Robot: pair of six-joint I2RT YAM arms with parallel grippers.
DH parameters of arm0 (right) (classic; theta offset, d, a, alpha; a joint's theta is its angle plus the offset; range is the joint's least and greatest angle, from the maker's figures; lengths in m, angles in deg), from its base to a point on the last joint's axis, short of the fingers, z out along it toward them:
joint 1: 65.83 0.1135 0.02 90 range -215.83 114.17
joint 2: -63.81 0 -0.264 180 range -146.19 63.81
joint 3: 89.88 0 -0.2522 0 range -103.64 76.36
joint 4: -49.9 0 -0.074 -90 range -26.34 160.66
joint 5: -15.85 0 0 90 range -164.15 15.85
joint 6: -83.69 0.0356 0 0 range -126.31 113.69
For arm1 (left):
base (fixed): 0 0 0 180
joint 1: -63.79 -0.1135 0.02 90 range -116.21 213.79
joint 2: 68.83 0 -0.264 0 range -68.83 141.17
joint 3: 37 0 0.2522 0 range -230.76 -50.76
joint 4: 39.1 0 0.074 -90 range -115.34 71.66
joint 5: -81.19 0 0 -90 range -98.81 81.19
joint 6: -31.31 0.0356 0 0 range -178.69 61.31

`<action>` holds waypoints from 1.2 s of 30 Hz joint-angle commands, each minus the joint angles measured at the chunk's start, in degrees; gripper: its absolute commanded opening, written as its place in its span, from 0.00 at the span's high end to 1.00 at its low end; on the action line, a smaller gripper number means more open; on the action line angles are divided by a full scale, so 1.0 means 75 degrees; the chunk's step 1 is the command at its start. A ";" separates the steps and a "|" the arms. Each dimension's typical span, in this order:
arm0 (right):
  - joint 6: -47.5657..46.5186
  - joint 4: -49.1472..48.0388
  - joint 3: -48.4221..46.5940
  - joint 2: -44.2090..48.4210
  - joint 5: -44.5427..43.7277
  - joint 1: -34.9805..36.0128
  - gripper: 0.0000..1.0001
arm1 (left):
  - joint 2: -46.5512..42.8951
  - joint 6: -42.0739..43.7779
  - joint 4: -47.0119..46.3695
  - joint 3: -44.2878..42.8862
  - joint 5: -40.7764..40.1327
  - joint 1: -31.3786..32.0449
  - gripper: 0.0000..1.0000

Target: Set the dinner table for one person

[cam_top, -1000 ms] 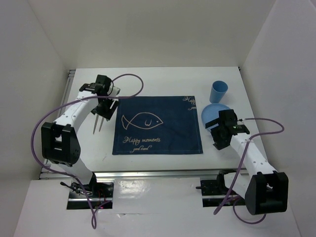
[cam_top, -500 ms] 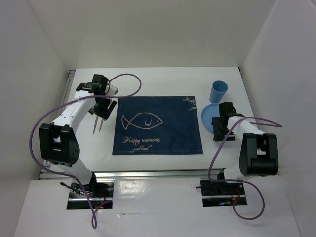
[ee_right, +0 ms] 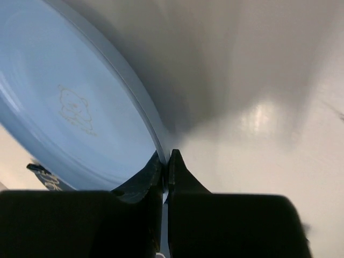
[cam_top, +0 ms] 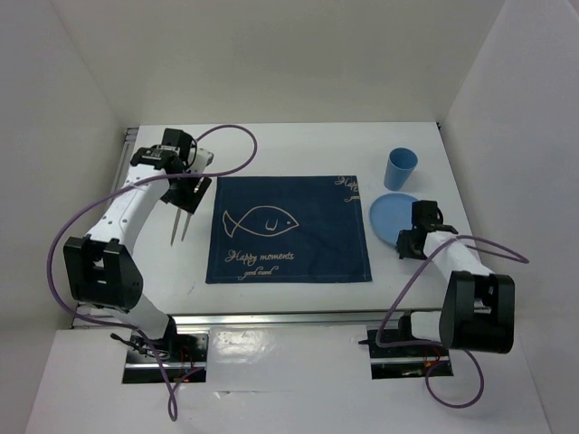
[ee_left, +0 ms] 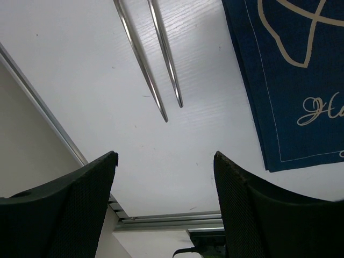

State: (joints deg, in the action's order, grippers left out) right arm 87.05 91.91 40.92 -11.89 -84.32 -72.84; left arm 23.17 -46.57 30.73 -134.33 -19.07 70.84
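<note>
Plate [ee_right: 80,107] rim pinched in right fingers [ee_right: 185,183], left fingers [ee_left: 75,209] wide apart

Plain white walls [cam_top: 289,54] close in a white table [cam_top: 298,149] at the back, left and right, like a booth. Silver metal rails [cam_top: 271,318] edge the table along its near and left sides. The light is soft and even, casting only faint grey shadows.
</note>
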 commanded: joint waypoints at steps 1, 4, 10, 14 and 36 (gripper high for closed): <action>-0.0096 0.1330 0.0144 0.0821 -0.0506 -0.0027 1.00 | -0.0618 0.0154 0.0164 0.0021 0.0301 -0.0026 0.21; -0.0576 0.1927 -0.0032 0.2086 -0.0752 -0.0027 1.00 | -0.0725 0.0224 0.0094 0.0220 0.0478 -0.0026 0.21; -0.2930 0.1847 -0.0770 0.3941 -0.0425 -0.0027 1.00 | -0.0737 0.0061 0.0094 0.0140 0.0618 -0.0026 0.21; -0.4850 0.1204 -0.1938 0.3638 0.0240 -0.0027 1.00 | -0.0643 -0.0022 0.0094 -0.0130 0.0618 -0.0096 0.21; -1.0162 0.0065 -0.5951 -0.3019 0.4167 0.3394 1.00 | -0.0232 -0.0315 0.0247 -0.0226 0.0267 -0.0401 0.20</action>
State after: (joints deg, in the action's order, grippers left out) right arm 14.53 94.55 -4.92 -34.95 -58.40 -46.06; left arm 21.45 -48.34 32.26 -136.34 -15.64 68.54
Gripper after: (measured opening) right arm 0.079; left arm 0.803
